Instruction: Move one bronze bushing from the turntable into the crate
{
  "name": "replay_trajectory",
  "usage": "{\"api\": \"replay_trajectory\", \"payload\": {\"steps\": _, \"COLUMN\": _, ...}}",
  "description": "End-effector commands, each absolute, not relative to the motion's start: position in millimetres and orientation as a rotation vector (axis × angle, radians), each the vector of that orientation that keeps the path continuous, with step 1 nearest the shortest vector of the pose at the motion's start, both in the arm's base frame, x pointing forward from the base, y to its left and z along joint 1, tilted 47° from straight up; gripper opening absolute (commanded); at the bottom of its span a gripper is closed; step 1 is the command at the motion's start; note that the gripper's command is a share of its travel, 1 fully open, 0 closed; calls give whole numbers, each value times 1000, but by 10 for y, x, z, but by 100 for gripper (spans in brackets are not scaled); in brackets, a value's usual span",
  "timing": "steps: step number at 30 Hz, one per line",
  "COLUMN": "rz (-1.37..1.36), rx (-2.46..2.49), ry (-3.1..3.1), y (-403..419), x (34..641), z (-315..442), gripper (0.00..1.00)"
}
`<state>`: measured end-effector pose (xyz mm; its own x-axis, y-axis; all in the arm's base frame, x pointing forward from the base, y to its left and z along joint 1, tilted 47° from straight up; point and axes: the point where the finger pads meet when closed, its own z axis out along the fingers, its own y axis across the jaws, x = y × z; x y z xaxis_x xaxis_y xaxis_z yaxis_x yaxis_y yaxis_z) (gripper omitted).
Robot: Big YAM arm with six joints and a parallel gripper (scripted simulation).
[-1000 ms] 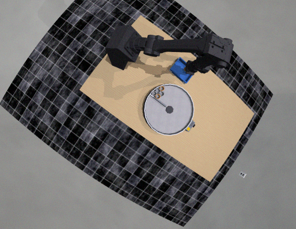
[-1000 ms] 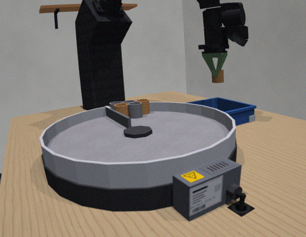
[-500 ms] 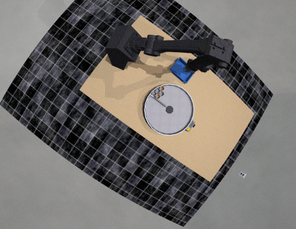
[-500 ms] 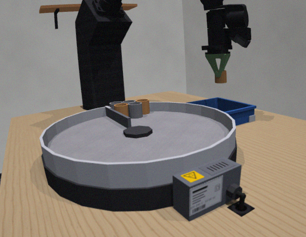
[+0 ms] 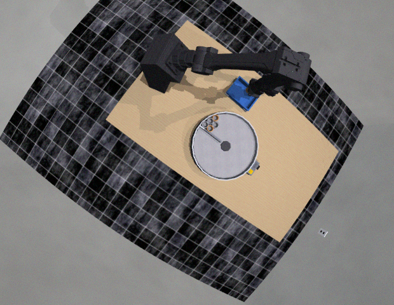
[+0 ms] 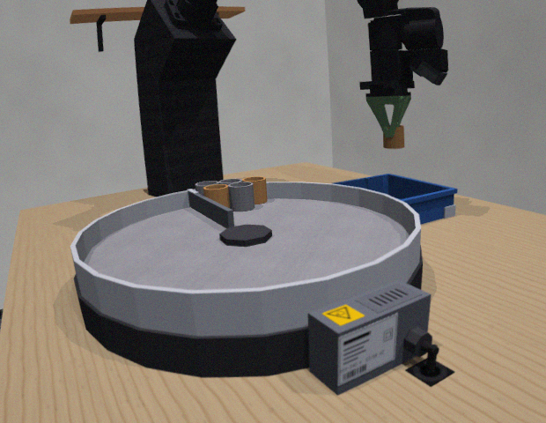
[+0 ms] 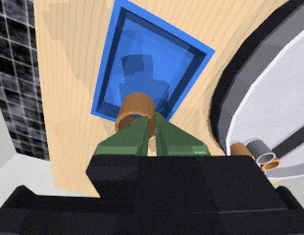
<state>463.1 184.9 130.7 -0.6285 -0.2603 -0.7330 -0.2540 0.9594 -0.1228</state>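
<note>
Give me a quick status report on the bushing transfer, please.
Gripper shut on one bronze bushing, raised above the blue crate. Other bushings sit on the turntable. Nothing in the way below.

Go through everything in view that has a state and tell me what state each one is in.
end effector: shut on the bronze bushing, high above the crate.
bronze bushing: upright, held in the air.
crate: open-topped, nothing visible inside.
turntable: holding five bushings.
remaining bushings: upright, clustered against the divider bar.
</note>
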Motion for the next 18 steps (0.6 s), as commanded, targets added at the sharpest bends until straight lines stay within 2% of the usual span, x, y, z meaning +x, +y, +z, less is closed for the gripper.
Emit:
{"api": "replay_trajectory", "payload": {"steps": 1, "rz": -19, "rx": -341, "ry": 2303, "y": 1813, "x": 4696, "z": 1236, "gripper": 0}}
{"api": "replay_trajectory", "payload": {"steps": 18, "rz": -23, "rx": -345, "ry": 2309, "y": 1782, "x": 4664, "z": 1187, "gripper": 0}}
